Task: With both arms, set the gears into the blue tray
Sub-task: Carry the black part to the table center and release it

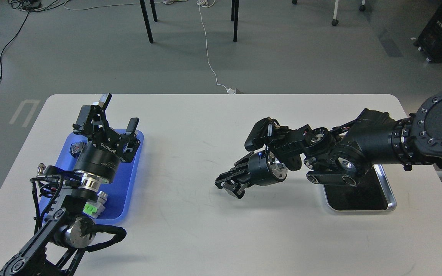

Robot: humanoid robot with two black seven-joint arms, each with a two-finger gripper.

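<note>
The blue tray (127, 180) lies at the table's left side, partly under my left arm. My left gripper (119, 114) hovers over the tray's far end, open, its fingers pointing up and away with nothing between them. My right gripper (229, 185) hangs low over the middle of the table, reaching left and well clear of both trays. Its fingers look drawn together. Whether anything is pinched between them is too small and dark to tell. No gears show in this view.
A black tray with a silver rim (389, 191) sits at the right, mostly covered by my right arm. Small parts lie in the blue tray, among them a dark blue-grey block (77, 147). Chair legs and cables are on the floor beyond the table.
</note>
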